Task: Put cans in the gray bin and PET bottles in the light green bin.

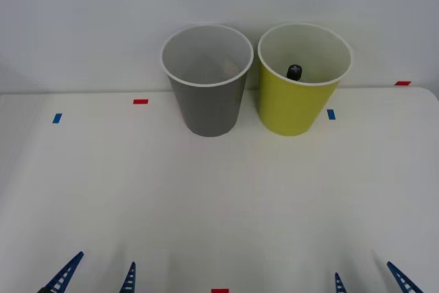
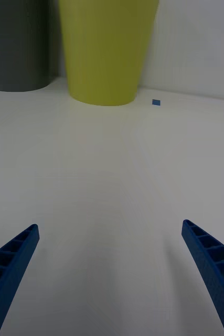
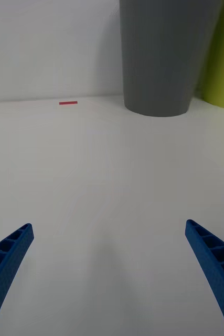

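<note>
The gray bin (image 1: 208, 97) and the light green bin (image 1: 296, 104) stand side by side at the back of the white table. Inside the light green bin a black cap (image 1: 294, 71) of a PET bottle pokes up; its body is hidden by the bin wall. Cans are out of view. My left gripper (image 1: 96, 278) is open at the table's near left edge, well short of the gray bin (image 3: 161, 58). My right gripper (image 1: 370, 281) is open at the near right, facing the light green bin (image 2: 106, 52). Nothing lies between either pair of fingers.
Small tape marks dot the table: red (image 1: 140, 101) and blue (image 1: 57, 118) on the left, blue (image 1: 331, 114) and red (image 1: 402, 83) on the right. A white wall rises right behind the bins. Bare tabletop stretches between the grippers and the bins.
</note>
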